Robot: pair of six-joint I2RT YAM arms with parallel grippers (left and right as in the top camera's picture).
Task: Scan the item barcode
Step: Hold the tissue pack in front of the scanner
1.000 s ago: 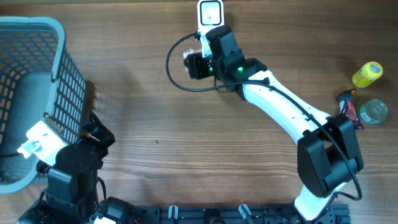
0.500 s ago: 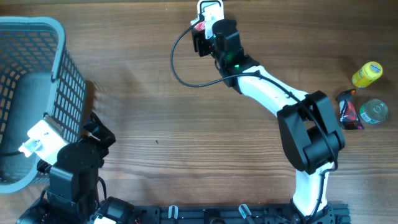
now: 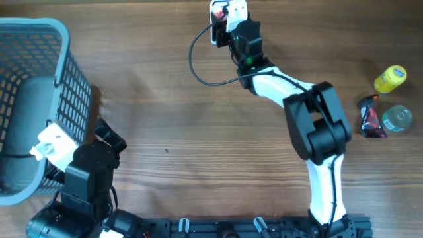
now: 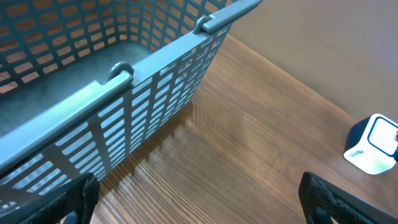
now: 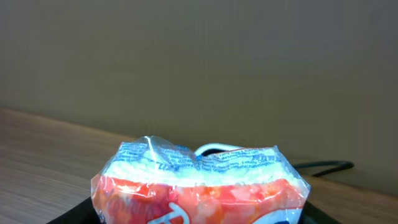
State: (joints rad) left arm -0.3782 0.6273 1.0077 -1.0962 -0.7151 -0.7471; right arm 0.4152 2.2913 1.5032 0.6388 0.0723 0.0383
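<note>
A pale wooden bench fills the room below me, with a plain beige wall behind its far edge. At the left end stands a tall blue-grey mesh basket; I see nothing lying on the part of its floor that shows.

The left arm is folded close to the near edge, just beside the basket's wall. The left gripper hangs with its fingers spread wide apart, nothing between them, pointing across bare wood toward the far side.

The right arm is stretched out long across the bench to the far edge, near the middle. There the right gripper is clamped on the snack packet, a crinkled clear bag printed red-orange below and white with blue lettering along its top seam. A dark fingertip sits against each lower corner of the bag, and the bag stands upright between them. It is held right at the small white scanner, which sits at the far edge; from above the gripper and the bag cover most of it, so I cannot tell whether they touch. A black cable loops out from the wrist across the wood.

Well apart, at the right end, a yellow bottle lies on its side, with a dark wrapper and a can just beside each other below it.
</note>
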